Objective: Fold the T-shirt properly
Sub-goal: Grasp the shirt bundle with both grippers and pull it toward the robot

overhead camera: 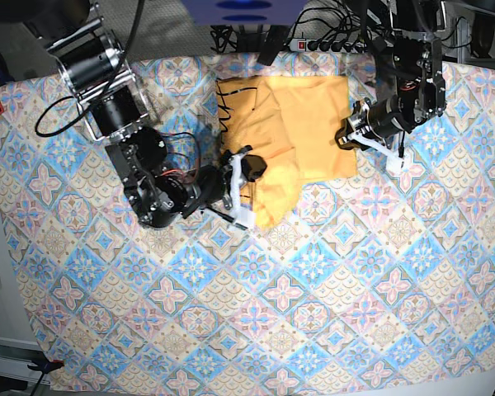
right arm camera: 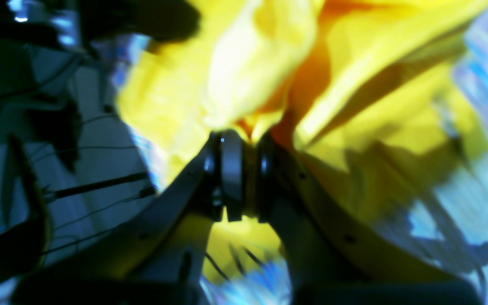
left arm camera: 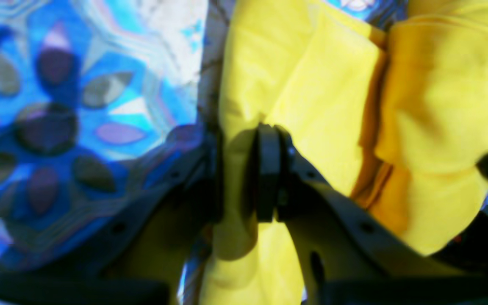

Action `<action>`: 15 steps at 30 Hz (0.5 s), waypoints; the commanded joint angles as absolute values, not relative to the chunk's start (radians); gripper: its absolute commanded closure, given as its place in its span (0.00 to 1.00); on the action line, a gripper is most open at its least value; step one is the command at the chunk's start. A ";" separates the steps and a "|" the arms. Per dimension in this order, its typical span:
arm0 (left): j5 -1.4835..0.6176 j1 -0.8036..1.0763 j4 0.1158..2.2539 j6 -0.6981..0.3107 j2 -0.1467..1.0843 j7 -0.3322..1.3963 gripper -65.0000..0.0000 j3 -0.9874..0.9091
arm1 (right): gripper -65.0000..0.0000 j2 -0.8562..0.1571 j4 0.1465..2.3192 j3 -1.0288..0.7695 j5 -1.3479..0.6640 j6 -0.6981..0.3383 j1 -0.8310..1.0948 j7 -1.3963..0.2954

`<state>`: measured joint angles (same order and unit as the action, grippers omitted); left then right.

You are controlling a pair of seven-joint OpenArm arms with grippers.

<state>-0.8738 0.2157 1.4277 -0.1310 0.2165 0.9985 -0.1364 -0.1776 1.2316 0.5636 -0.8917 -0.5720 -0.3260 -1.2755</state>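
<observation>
The yellow-orange T-shirt lies rumpled at the far middle of the table, with black lettering along its left edge. My right gripper is at the shirt's near left corner. In the right wrist view this gripper is shut on a bunched fold of the T-shirt. My left gripper is at the shirt's right edge. In the left wrist view its jaws stand close together, pinching a strip of the T-shirt.
A blue-pink tile-patterned cloth covers the whole table, and it also fills the left of the left wrist view. A power strip and cables lie past the far edge. Loose black wires hang beside the arm on the left.
</observation>
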 commanded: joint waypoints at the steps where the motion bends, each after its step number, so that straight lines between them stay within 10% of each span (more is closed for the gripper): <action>1: -0.875 0.208 1.434 -0.130 0.217 1.004 0.83 -0.127 | 0.98 -0.186 1.253 0.553 -0.911 -0.579 -0.351 -1.265; 15: -0.877 0.045 1.316 -0.127 0.173 1.004 0.84 -0.033 | 0.98 -0.294 1.303 0.481 -1.036 -0.598 -0.352 -1.265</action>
